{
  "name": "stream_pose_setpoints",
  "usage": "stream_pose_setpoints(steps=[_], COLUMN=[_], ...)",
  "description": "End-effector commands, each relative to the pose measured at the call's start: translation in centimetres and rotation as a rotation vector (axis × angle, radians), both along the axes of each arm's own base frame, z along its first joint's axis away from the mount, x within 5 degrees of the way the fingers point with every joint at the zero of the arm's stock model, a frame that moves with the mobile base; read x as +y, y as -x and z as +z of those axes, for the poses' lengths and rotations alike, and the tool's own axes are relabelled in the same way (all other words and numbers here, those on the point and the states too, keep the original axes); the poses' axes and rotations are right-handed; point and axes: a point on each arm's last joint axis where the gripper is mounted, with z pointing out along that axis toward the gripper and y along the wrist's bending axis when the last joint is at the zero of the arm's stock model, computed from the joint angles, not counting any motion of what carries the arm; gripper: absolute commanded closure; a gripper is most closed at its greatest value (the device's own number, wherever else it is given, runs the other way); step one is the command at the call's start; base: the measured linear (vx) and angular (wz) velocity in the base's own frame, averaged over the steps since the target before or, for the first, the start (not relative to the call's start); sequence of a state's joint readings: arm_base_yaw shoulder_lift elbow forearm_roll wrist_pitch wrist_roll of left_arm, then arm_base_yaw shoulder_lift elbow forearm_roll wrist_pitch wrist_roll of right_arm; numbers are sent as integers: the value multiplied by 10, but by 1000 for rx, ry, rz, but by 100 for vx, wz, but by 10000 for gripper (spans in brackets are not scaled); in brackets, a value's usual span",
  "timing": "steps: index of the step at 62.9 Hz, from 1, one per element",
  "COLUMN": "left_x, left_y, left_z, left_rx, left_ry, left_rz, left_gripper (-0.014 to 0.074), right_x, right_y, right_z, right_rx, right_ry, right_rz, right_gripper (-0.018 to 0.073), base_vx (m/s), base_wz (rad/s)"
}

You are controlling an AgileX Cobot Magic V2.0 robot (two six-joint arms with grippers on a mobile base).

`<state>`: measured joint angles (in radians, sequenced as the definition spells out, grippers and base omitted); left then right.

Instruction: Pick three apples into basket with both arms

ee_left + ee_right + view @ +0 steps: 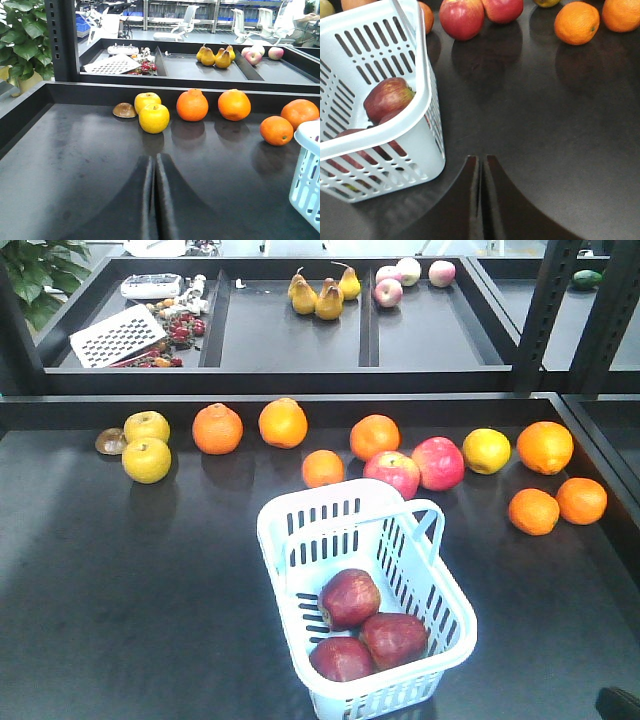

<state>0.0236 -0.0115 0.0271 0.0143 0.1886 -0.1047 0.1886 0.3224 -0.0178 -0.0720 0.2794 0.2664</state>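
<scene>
3 apples [362, 628] in basket [300, 520] | right end effector [481, 200] beside — empty

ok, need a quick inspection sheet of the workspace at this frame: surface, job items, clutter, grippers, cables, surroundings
Surface: dark tabletop with a raised rim, dry, faint smudges.
Job's things: three dark red apples lie inside the basket, which stands near the front edge, handle up.
Clutter: oranges, yellow apples, two pink-red apples and a brown half fruit along the back; none in the basket.
Grippers: left gripper shut and empty over bare table; right gripper shut and empty beside the basket.
Cables: nothing seen.
Surroundings: rear tray with pears, more apples, a grater; plant at left; office chairs behind.
</scene>
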Motion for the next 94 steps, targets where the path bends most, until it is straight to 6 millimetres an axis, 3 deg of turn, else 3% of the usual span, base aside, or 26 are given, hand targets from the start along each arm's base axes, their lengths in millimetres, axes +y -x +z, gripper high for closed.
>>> stream_pose_setpoints(steps=[1,9,22,57,94], left_x=[0,0,0,0,0], left_y=[1,1,0,0,0], left_z=[7,7,7,7,7], left_rx=[-91,-91,-89,-89,-89], left_ry=[5,5,5,5,5], left_rz=[0,0,0,0,0], left_gripper=[603,603,603,603,603], right_x=[-3,-9,-14,-13,-13], right_y=[2,10,18,17,17], right_z=[7,0,7,18,18], right_rx=[-140,-218,-351,-474,-474], right_ry=[-7,21,94,156,150], right_rz=[-33,-93,-129,-104,-105], right_gripper=[564,564,564,564,564], base_vx=[0,0,0,0,0], base_wz=[0,0,0,0,0])
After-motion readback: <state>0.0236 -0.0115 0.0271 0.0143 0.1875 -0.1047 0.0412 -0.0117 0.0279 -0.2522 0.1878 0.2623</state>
